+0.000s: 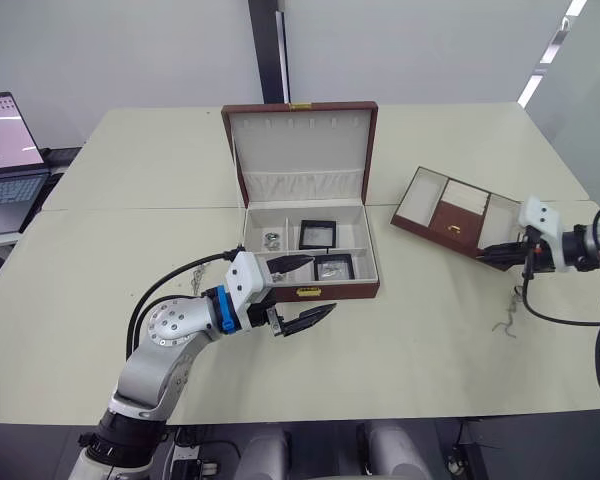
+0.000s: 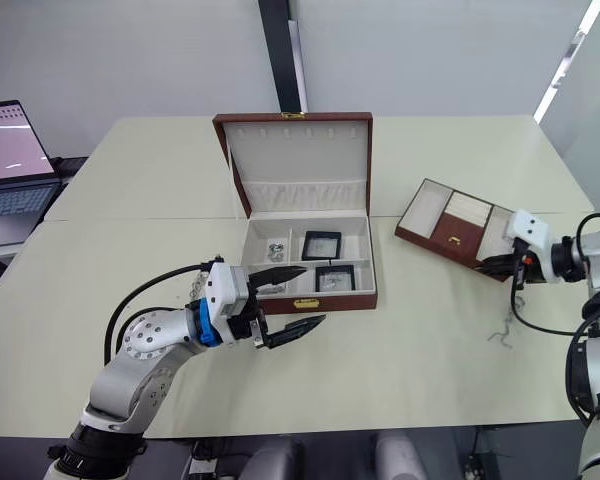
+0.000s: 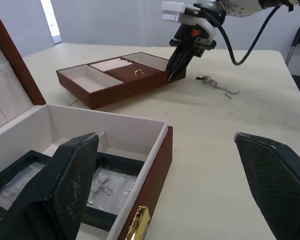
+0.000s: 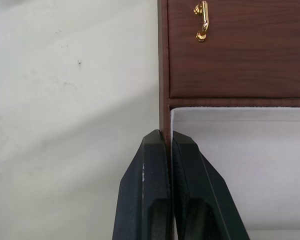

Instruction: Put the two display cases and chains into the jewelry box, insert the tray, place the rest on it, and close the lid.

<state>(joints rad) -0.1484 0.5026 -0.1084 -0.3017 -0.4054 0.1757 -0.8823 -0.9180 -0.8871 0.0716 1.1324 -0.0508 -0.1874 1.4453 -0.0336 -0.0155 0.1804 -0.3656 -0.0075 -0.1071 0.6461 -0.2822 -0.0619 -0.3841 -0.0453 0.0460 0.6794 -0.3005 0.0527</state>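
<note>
The jewelry box (image 1: pixel 320 292) stands open at the table's middle, its lid (image 1: pixel 300 150) upright behind it. Two display cases lie inside, one in a rear compartment (image 1: pixel 317 234) and one at the front (image 1: pixel 334 266). Silvery chains (image 1: pixel 272 240) sit in the rear left compartment. Another chain (image 1: pixel 505 322) lies on the table at the right. My left gripper (image 1: pixel 305 292) hovers open just before the box's front wall. The tray (image 1: pixel 458 216) rests to the right of the box. My right gripper (image 4: pixel 165 145) is shut on the tray's near side wall.
A laptop (image 1: pixel 5 150) sits on a separate desk at the far left. The table (image 1: pixel 410 360) is pale with a seam across it behind the box. A black cable (image 1: pixel 175 280) loops off my left arm.
</note>
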